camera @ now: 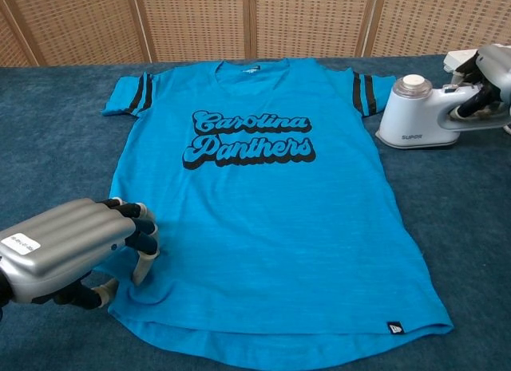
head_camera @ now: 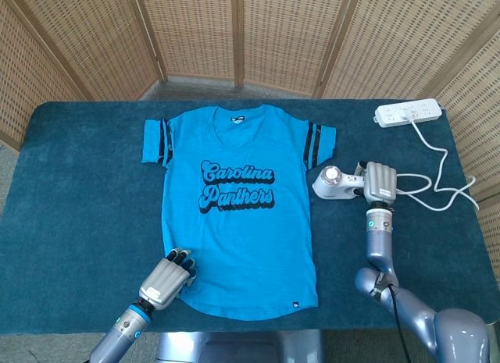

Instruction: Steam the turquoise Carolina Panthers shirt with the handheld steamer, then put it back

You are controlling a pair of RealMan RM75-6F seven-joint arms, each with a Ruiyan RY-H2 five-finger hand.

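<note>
The turquoise Carolina Panthers shirt point(head_camera: 238, 199) point(camera: 263, 195) lies flat on the dark blue table, collar away from me. My left hand point(head_camera: 168, 277) point(camera: 76, 247) rests on its lower left hem with fingers curled down on the cloth. The white handheld steamer point(head_camera: 334, 183) point(camera: 415, 116) sits just right of the shirt's right sleeve. My right hand point(head_camera: 377, 182) point(camera: 487, 80) grips the steamer's handle from the right side. Its nozzle end points toward the shirt.
A white power strip point(head_camera: 408, 112) lies at the far right of the table point(head_camera: 78, 191), with white cords point(head_camera: 437, 183) looping toward the steamer. Wicker screens point(head_camera: 234, 35) stand behind the table. The table's front edge is close to the shirt hem.
</note>
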